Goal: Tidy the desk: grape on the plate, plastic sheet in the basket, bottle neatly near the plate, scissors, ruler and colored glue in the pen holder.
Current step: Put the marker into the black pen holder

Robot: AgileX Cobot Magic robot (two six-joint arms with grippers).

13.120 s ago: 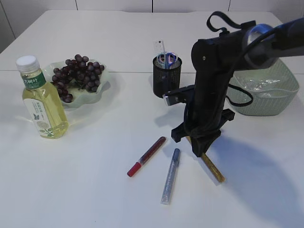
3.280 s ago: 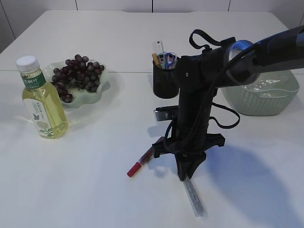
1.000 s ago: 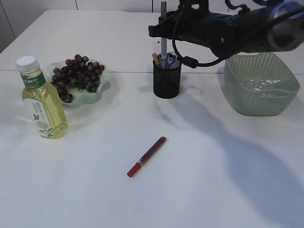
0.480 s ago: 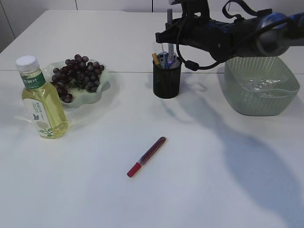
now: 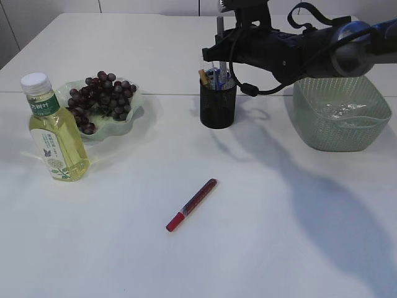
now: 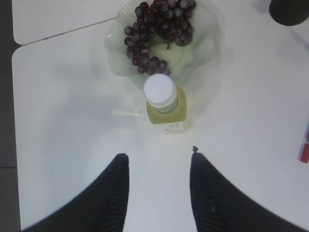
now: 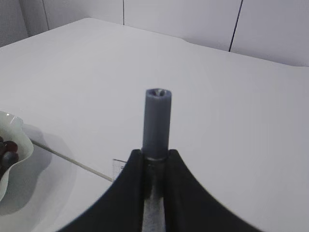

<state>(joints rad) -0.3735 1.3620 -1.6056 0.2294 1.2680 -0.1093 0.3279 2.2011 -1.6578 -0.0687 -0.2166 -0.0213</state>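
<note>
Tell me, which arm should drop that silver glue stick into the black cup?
The right one. Its gripper already clamps the silver glue stick upright above the pen holder. The left gripper hangs open over the bottle.

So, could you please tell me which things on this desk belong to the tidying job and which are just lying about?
Part of the job:
- grapes on the plate
- bottle
- basket with plastic sheet
- pen holder
- silver glue stick, gripped in the right pincer
- red glue pen

Just lying about:
- nothing that I can see
</note>
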